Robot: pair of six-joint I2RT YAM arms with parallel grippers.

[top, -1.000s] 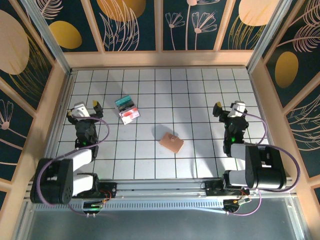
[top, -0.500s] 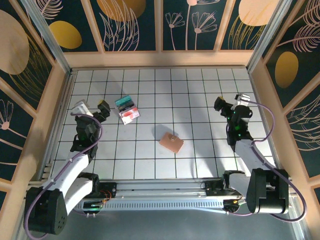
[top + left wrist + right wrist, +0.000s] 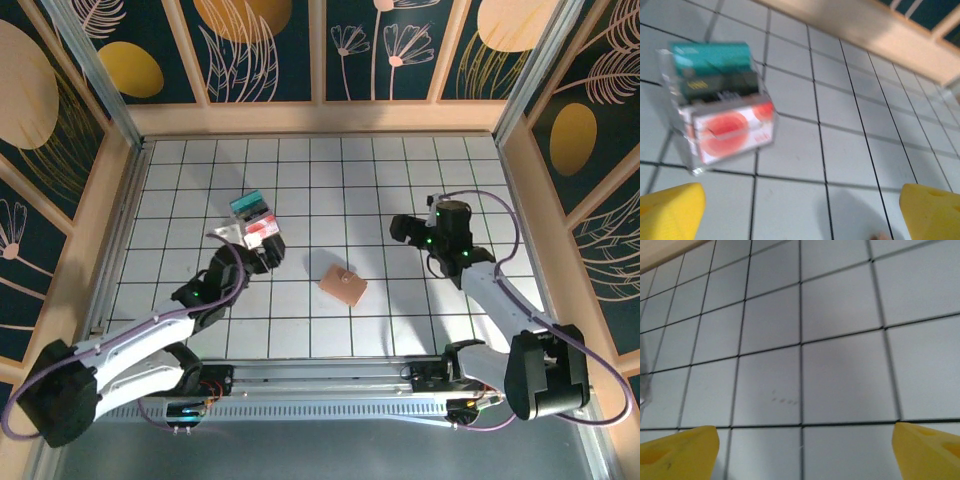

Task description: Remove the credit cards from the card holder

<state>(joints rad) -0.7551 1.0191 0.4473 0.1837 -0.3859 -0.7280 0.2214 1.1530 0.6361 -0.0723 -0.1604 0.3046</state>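
Note:
The card holder (image 3: 343, 283) lies folded shut on the white tiled table, salmon-tan with its small tab up; the credit cards are hidden. My left gripper (image 3: 268, 250) hangs open just left of it and in front of a clear box. In the left wrist view its yellow fingertips (image 3: 670, 212) stand wide apart, the gripper (image 3: 802, 220) over bare tile. My right gripper (image 3: 403, 228) is open up and to the right of the holder. In the right wrist view this gripper (image 3: 802, 455) has nothing between its fingertips (image 3: 677, 452).
A clear box (image 3: 253, 216) with teal, dark and red-and-white flat items stands left of centre, close to my left gripper; the box (image 3: 720, 100) is blurred in the left wrist view. Wooden walls (image 3: 320, 118) fence the table on three sides.
Both arms have swung in from the table's sides toward the middle. The left gripper now sits by the clear box, and the right has moved left toward the card holder.

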